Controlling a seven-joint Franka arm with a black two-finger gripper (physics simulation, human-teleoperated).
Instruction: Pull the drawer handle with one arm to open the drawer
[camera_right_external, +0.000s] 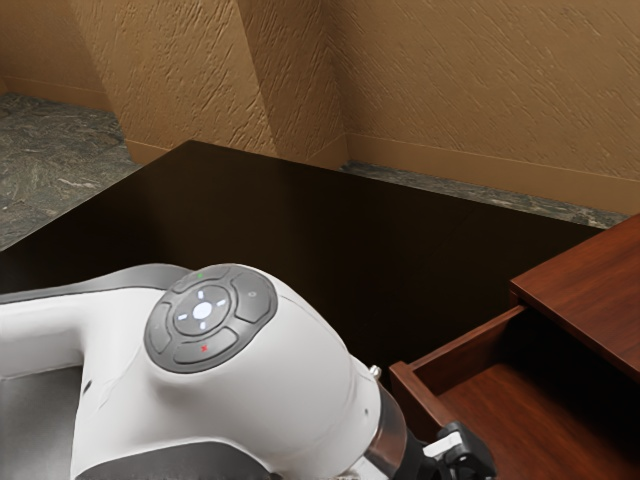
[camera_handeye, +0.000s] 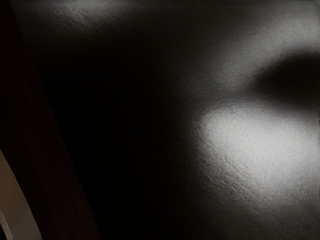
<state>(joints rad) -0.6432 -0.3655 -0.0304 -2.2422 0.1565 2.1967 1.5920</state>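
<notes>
A reddish-brown wooden cabinet (camera_right_external: 590, 290) stands at the exterior view's right on a black table (camera_right_external: 300, 220). Its drawer (camera_right_external: 440, 365) stands pulled out toward the arm, and its hollow inside shows. My white arm (camera_right_external: 200, 370) fills the lower left, and my hand (camera_right_external: 455, 455) sits low by the drawer's front wall, mostly cut off by the picture's edge. The handle is hidden behind the arm. In the wrist view, a dark wooden face (camera_handeye: 35, 150) runs beside the glossy black table (camera_handeye: 240, 140), with a pale curved piece (camera_handeye: 12, 205) at the corner.
Textured tan walls (camera_right_external: 450, 80) rise behind the table, above a grey stone floor (camera_right_external: 50, 150). The black tabletop stretches wide to the exterior view's left and back of the cabinet.
</notes>
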